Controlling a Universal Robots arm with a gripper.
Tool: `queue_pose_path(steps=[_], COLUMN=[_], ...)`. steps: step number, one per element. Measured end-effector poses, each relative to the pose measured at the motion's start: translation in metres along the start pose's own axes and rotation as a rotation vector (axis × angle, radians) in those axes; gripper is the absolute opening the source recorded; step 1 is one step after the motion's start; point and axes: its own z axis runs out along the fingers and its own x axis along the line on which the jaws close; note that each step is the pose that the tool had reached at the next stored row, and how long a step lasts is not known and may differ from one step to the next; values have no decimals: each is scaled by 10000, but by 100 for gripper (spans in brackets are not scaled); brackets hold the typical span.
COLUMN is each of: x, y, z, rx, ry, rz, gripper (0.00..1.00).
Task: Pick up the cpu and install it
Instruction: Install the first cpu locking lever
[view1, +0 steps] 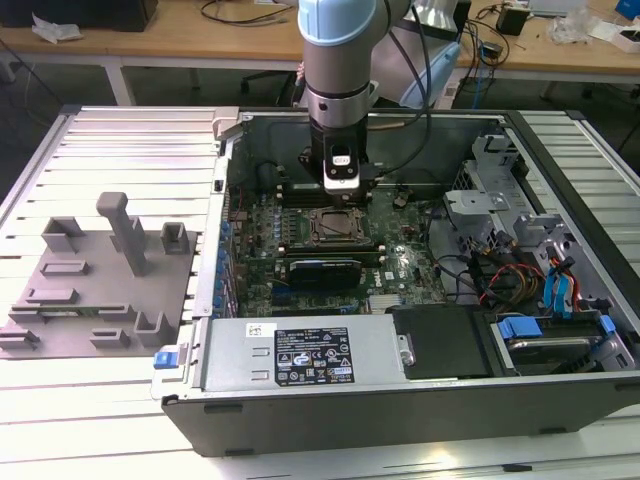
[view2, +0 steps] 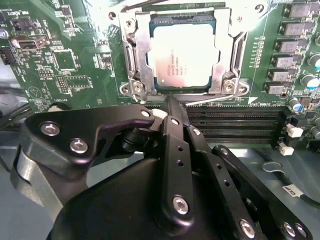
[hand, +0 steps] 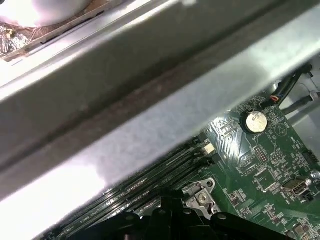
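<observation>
Hovering with fingers pressed together, the gripper (view2: 170, 102) sits just beside the seated cpu (view2: 184, 55); drifting forward risks scraping the socket frame (view2: 134, 60).

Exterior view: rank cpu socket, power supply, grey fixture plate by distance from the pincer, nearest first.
Measured from the pincer:
1. cpu socket – directly beneath it, mid-motherboard; in the second wrist view the cpu lies inside the frame.
2. power supply – along the case's near edge, in front.
3. grey fixture plate – outside the case, at the exterior view's left.
</observation>
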Motion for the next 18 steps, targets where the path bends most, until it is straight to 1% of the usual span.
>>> queue_pose_path(steps=[4,11,18], x=[22,51,53], y=[34,46,49], z=[2,1,6], rx=[1,1,-2], ry=[1,0,0], rz=[-1,0,0], gripper=[11,11,11])
